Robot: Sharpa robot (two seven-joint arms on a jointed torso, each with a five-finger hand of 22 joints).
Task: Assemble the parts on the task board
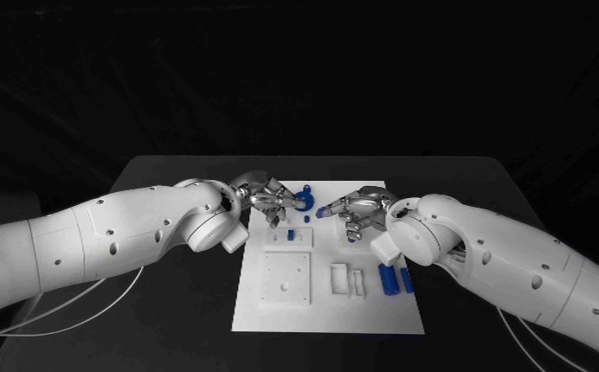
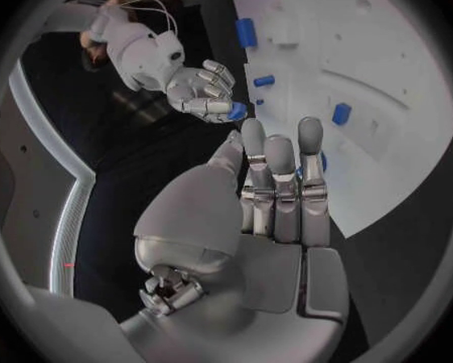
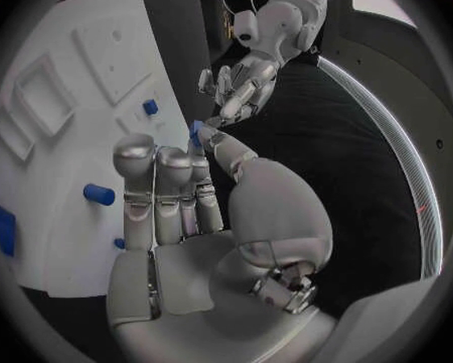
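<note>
The white task board (image 1: 327,316) lies mid-table. My left hand (image 1: 265,195) hovers over its far left part with the fingers stretched out side by side (image 2: 277,177) and nothing visibly in them. A curved blue part (image 1: 305,198) stands just beyond those fingers (image 2: 322,162); I cannot tell whether they touch. My right hand (image 1: 356,210) is over the far right part of the board and pinches a small blue part (image 1: 327,210) at its fingertips (image 2: 235,111), also seen at its thumb tip (image 3: 197,131). The two hands (image 3: 237,85) are close together, apart.
One small blue peg stands in the board's upper block. Two longer blue parts (image 1: 397,279) lie near the board's right edge beside white blocks (image 1: 347,279). A square white plate (image 1: 286,278) sits at the left. Black table (image 1: 175,303) surrounds the board.
</note>
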